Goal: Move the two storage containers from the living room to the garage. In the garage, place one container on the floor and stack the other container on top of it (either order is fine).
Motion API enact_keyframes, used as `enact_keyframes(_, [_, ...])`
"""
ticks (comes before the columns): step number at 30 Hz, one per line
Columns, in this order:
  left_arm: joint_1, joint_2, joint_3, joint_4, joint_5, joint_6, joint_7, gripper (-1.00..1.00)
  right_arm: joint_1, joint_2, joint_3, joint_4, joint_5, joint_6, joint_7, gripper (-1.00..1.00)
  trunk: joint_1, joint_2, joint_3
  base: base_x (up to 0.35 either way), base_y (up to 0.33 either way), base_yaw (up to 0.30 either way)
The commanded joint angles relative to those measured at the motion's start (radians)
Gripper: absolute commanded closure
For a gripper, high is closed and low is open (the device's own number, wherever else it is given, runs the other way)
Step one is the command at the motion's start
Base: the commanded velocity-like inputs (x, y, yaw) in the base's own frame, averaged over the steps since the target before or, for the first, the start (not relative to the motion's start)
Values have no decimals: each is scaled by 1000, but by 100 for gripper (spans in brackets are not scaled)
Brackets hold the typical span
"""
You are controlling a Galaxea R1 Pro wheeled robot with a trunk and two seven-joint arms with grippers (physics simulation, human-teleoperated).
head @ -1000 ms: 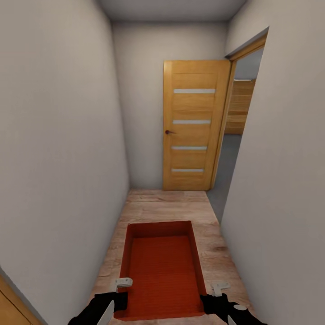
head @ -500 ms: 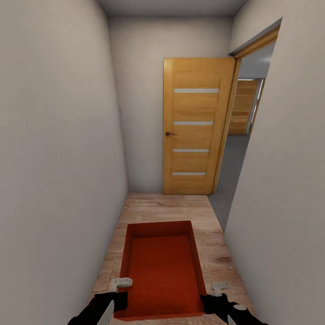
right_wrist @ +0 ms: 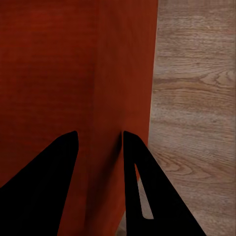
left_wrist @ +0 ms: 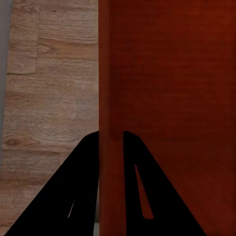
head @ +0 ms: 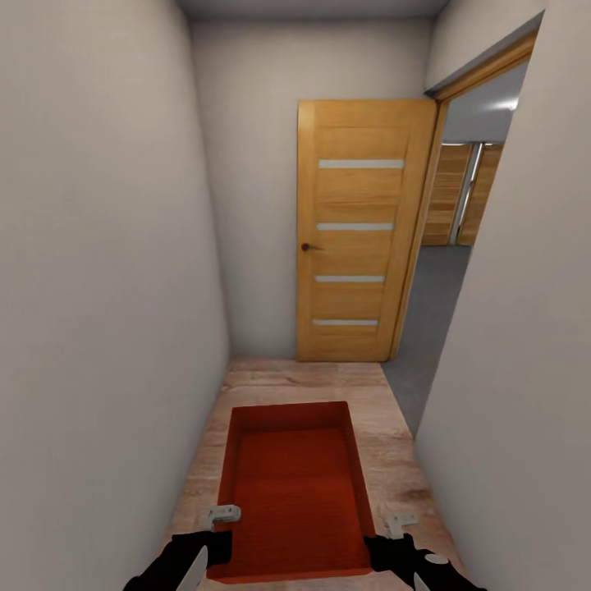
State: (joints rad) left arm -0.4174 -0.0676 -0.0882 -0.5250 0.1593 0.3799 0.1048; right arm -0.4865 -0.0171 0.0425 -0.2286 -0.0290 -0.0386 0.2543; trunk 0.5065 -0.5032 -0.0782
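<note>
Nearer now: open door [head: 361, 230], doorway [head: 447, 271].

No readable text, labels, brands, numbers or signs on anything

Bin [head: 295, 492] near end cut by frame edge; room past the door [head: 361, 230] mostly hidden by wall [head: 509, 410].

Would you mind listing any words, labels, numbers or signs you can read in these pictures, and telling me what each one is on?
There is no readable text in these pictures.
The storage container held by the left gripper and right gripper has plain red-orange walls, no label.
The wooden door carries pale horizontal strips and a small dark knob, no sign or number.
The walls and the wood-plank floor are bare of writing.
</note>
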Motion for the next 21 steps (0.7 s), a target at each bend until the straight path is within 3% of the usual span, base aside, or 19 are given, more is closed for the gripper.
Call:
enact_keyframes(1, [-1, 0, 10, -7, -27, 8, 27, 100, 0, 21, 39, 3, -6, -4, 8, 100, 1, -2, -2, 324, 0, 0])
enact_keyframes(21, [-1, 0, 10, -7, -27, 8, 27, 100, 0, 21, 40, 3, -5, -4, 8, 100, 1, -2, -2, 324, 0, -31])
